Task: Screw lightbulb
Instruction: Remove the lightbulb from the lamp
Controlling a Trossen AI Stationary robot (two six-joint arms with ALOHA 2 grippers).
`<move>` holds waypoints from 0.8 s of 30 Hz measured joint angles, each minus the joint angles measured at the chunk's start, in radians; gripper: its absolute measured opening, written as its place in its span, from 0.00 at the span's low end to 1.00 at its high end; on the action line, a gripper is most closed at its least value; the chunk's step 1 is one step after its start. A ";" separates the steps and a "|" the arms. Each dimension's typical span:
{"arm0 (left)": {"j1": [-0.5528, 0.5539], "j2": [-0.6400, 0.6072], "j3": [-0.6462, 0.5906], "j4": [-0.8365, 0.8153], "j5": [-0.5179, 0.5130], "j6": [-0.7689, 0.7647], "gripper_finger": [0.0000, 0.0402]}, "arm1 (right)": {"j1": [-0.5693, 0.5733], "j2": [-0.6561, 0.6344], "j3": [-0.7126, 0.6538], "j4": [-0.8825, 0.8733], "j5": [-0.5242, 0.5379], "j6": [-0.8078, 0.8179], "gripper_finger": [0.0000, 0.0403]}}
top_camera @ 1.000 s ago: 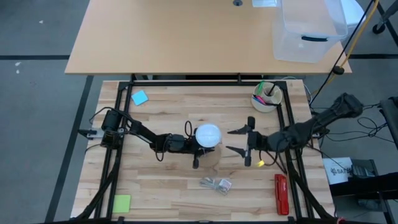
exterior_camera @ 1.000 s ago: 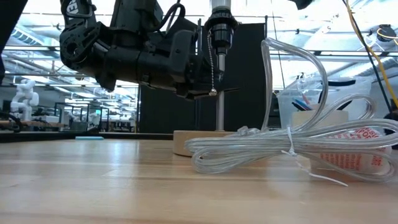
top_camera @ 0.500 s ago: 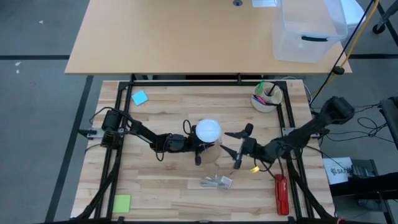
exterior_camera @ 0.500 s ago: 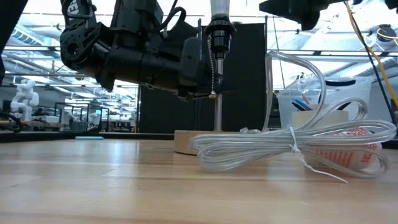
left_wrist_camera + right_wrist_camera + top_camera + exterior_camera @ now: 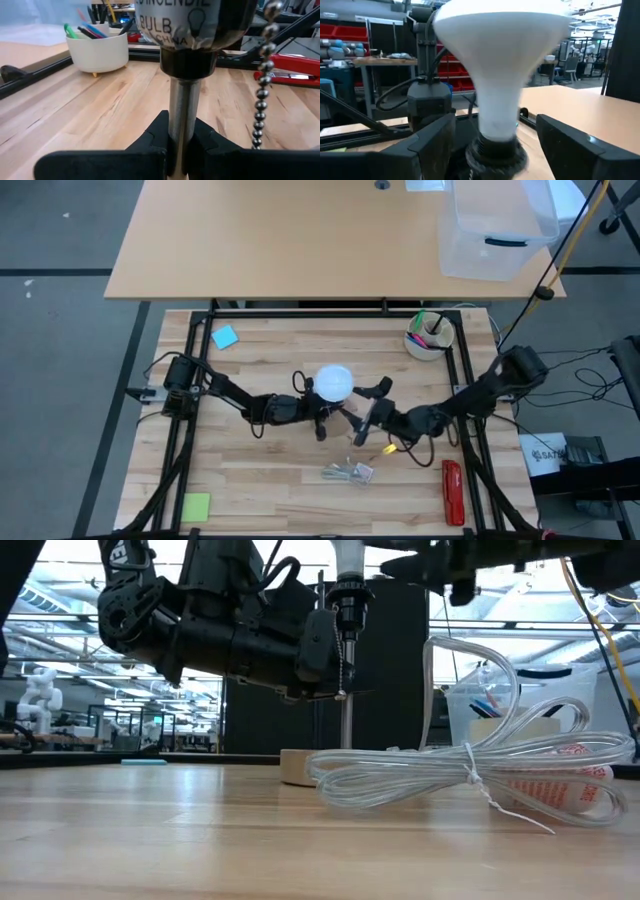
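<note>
The white lightbulb [image 5: 333, 383] [image 5: 500, 65] stands upright with its neck in the black socket [image 5: 495, 150] of a small lamp. Below the socket are a metal stem [image 5: 184, 115] and a round wooden base [image 5: 296, 768]. My left gripper [image 5: 321, 416] [image 5: 175, 135] reaches in level from the table's left and is shut on that stem. My right gripper [image 5: 364, 410] [image 5: 500, 145] is open and comes in level from the right. Its two fingers stand on either side of the bulb's neck, apart from it. My left gripper pinches the lamp's metal stem [image 5: 183, 131] between its two fingers, below the black socket [image 5: 187, 60]. The fingers come level from the table's left and lie across the upright stem. The lamp stands on its wooden base on the table.
A bead pull chain [image 5: 262, 85] hangs from the socket. A bundle of clear cable [image 5: 347, 474] [image 5: 470, 780] lies near the front edge. A red stapler [image 5: 452, 491] lies at the right, a white cup of pens [image 5: 428, 336] at the far right, and sticky notes [image 5: 224, 336] [image 5: 196, 506] at the left.
My right gripper has come down and gone toward the table's left, turning from a slant to level, until its open fingers flank the bulb's neck. In the high view the bulb has shifted a little toward the far edge while my left gripper kept hold of the stem.
</note>
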 joint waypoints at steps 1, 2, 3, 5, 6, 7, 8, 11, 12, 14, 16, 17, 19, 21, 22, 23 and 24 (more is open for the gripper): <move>0.002 0.000 0.000 -0.001 0.000 -0.003 0.07 | -0.004 0.015 0.019 0.000 -0.001 -0.016 0.68; 0.005 0.000 0.000 -0.001 0.000 -0.005 0.07 | -0.008 0.029 0.038 -0.001 -0.001 -0.033 0.69; 0.007 0.000 0.000 -0.004 0.000 -0.007 0.07 | -0.013 0.043 0.056 -0.002 0.000 -0.051 0.69; 0.007 0.000 0.001 -0.004 -0.002 -0.007 0.07 | -0.024 0.063 0.087 -0.001 0.009 -0.074 0.69; 0.007 0.000 0.001 -0.005 -0.004 -0.008 0.07 | -0.031 0.071 0.098 -0.001 0.011 -0.077 0.69; 0.007 0.000 0.001 -0.005 -0.004 -0.009 0.07 | -0.037 0.077 0.107 -0.002 0.015 -0.074 0.69; 0.007 0.000 0.001 -0.005 -0.004 -0.009 0.07 | -0.045 0.083 0.115 -0.002 0.014 -0.063 0.69; 0.007 0.000 0.001 -0.005 -0.003 -0.008 0.07 | -0.070 0.098 0.133 -0.002 0.014 -0.018 0.69; 0.007 0.000 0.001 -0.005 -0.003 -0.008 0.07 | -0.077 0.102 0.137 -0.004 0.017 -0.009 0.69; 0.007 0.000 0.001 -0.005 -0.003 -0.008 0.07 | -0.086 0.113 0.147 -0.010 0.026 -0.005 0.68; 0.007 0.000 0.001 -0.006 -0.003 -0.008 0.07 | -0.092 0.114 0.149 -0.019 0.025 -0.007 0.66; 0.007 -0.001 0.001 -0.006 -0.003 -0.008 0.07 | -0.094 0.113 0.150 -0.024 0.023 -0.006 0.65; 0.007 -0.001 0.001 -0.006 -0.003 -0.008 0.07 | -0.097 0.113 0.150 -0.030 0.006 -0.008 0.63; 0.007 -0.001 0.001 -0.007 -0.002 -0.008 0.07 | -0.097 0.113 0.150 -0.030 -0.022 -0.007 0.59; 0.007 -0.001 0.001 -0.007 -0.001 -0.008 0.07 | -0.097 0.113 0.150 -0.031 -0.030 -0.006 0.57; 0.006 -0.001 0.001 -0.008 -0.001 -0.007 0.07 | -0.098 0.113 0.150 -0.034 -0.036 -0.004 0.55; 0.006 -0.001 0.001 -0.008 -0.001 -0.007 0.07 | -0.098 0.112 0.150 -0.037 -0.042 -0.003 0.53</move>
